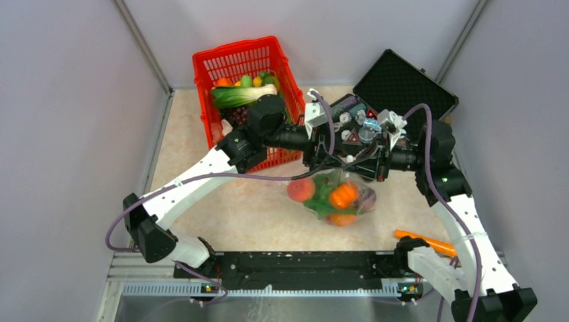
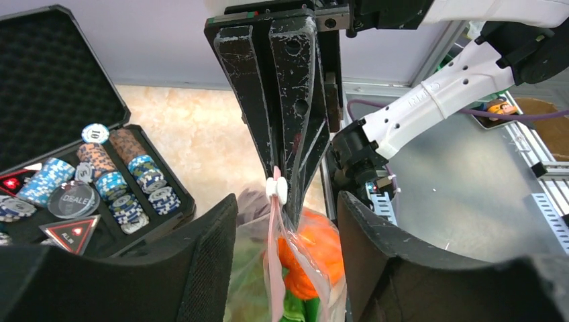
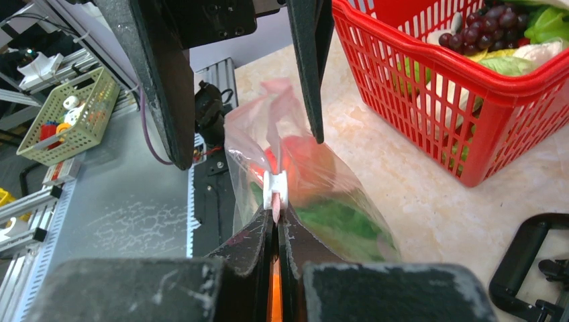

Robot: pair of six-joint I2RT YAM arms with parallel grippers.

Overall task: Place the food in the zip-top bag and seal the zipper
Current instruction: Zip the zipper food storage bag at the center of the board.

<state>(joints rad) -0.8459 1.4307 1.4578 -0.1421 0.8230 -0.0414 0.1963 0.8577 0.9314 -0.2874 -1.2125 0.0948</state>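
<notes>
Right fingers (image 3: 267, 236) are clamping the bag's (image 1: 321, 203) zipper (image 3: 272, 131). Left fingers (image 2: 213, 258) are hanging open around it, holding nothing, and are likely risking missing the slider (image 2: 276, 190), leaving the food (image 1: 343, 194) unsealed.

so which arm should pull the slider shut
Left, likely: the left gripper is open astride the white slider, while the right gripper is shut on the zipper, holding the zip-top bag up.

Clear zip-top bag (image 1: 322, 201) holds toy food (image 1: 343, 195), pink zipper (image 2: 274, 255) up.
</notes>
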